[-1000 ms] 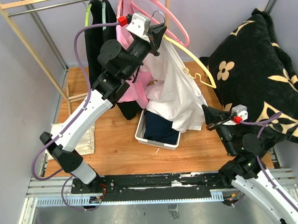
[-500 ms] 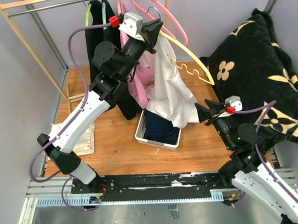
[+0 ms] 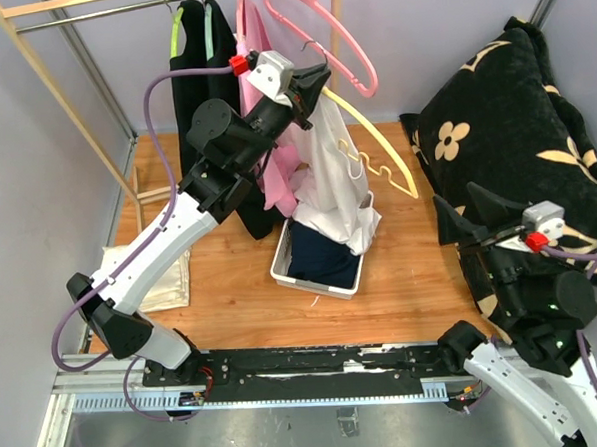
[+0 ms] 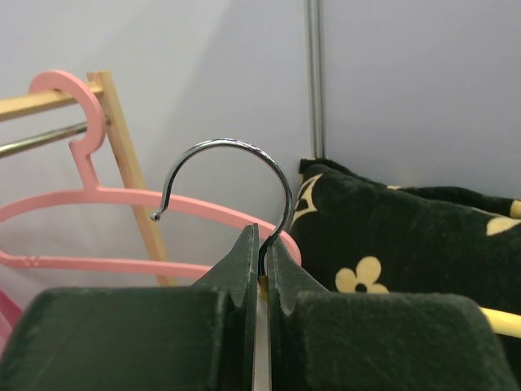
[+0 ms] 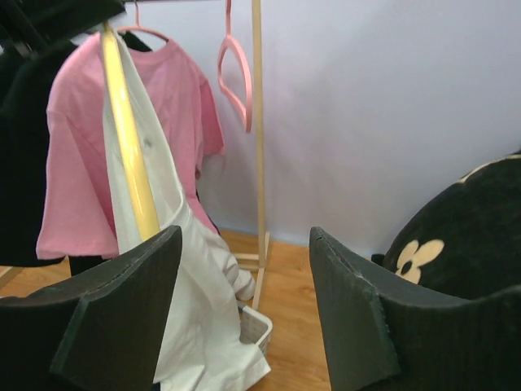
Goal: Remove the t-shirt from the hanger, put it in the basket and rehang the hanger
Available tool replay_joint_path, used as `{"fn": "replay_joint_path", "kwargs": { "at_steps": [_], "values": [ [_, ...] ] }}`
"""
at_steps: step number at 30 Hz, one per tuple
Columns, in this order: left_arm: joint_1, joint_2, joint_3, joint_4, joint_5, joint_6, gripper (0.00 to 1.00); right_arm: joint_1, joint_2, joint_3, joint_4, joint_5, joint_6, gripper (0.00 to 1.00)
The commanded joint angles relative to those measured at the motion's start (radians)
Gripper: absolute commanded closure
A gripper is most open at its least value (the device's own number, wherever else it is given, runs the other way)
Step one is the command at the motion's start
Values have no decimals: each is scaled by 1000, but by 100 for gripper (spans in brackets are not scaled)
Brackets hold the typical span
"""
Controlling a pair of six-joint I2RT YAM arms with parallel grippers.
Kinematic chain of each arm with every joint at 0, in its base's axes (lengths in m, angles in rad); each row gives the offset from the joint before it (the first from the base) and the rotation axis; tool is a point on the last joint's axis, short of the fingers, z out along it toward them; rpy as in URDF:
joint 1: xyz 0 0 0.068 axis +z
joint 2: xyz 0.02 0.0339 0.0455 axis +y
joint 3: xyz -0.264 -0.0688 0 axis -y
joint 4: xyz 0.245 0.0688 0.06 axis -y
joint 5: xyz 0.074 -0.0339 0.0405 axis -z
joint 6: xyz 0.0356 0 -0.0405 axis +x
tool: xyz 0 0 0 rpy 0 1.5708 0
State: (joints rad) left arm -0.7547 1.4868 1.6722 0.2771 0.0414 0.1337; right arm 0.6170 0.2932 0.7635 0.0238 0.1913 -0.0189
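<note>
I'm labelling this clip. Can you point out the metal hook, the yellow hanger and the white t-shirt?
metal hook [image 4: 232, 143], left wrist view, top of its chrome curve.
yellow hanger [image 5: 129, 138], right wrist view, middle of its sloping arm.
white t-shirt [image 3: 331, 182], top external view, hanging body.

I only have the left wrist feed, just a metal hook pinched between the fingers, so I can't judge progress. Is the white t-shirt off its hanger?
Observer: No. The white t-shirt hangs from the yellow plastic hanger, with one hanger arm poking out bare.
Operator: Is the right gripper holding it?
Observer: No, the right gripper is open, apart from the shirt, near the black cushion with cream flowers.
Operator: What's below the shirt?
Observer: A white plastic bin holding a dark garment.
</note>
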Motion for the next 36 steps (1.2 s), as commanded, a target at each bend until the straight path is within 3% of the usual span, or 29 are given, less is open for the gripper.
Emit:
{"fn": "replay_joint_path", "kwargs": {
  "at_steps": [1,13,29,36],
  "values": [
    [-1,-27,-15,63,30,-4,99,6,28,107,-72,-15,-53,35],
    [-96,40,0,-44,4,92,99,6,240,314,-174,-213,-9,33],
    [-163,61,5,-82,-28,151,100,6,376,372,-249,-213,58,34],
    [-173,61,1,-68,-22,152,99,6,392,349,-253,-199,67,43]
  ]
}}
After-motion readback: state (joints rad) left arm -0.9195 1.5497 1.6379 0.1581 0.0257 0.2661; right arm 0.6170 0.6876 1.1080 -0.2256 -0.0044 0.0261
